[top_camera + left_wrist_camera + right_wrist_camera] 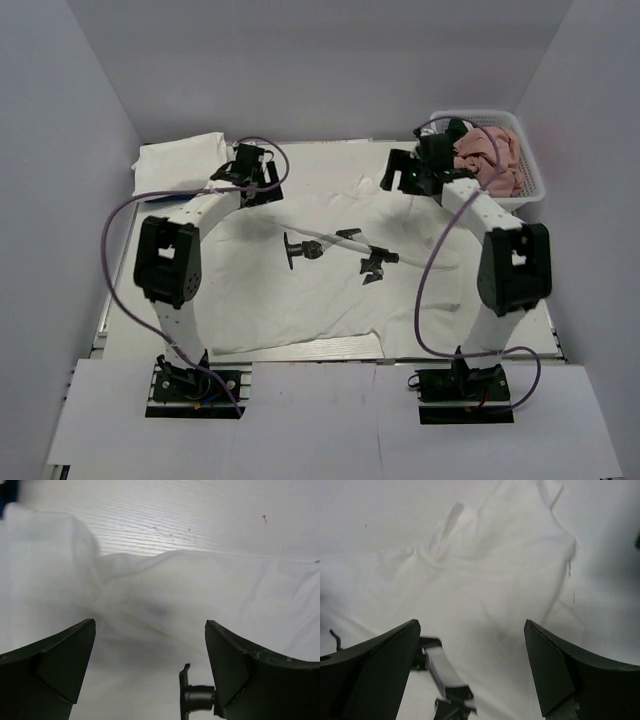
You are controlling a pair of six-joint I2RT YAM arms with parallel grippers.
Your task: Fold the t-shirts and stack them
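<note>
Left gripper (150,625) and right gripper (471,624) hover, jaws spread wide and empty, above the shoulders of the white cloth t-shirt with dark robot-arm print (300,290), flat at table (340,158) centre. Pinch both shoulders symmetrically; lift together.

We look down from high above and behind the two arm bases (190,385), which sit at the bottom edge, taking in the whole surface (330,152). Our left wrist view peers out between the fingers of the left tool (150,625), close over the printed shirt (210,595), facing the surface's far side. Our right wrist view, between the right tool (471,624) fingers, hangs equally close. All three share the shirt's dark print.
</note>
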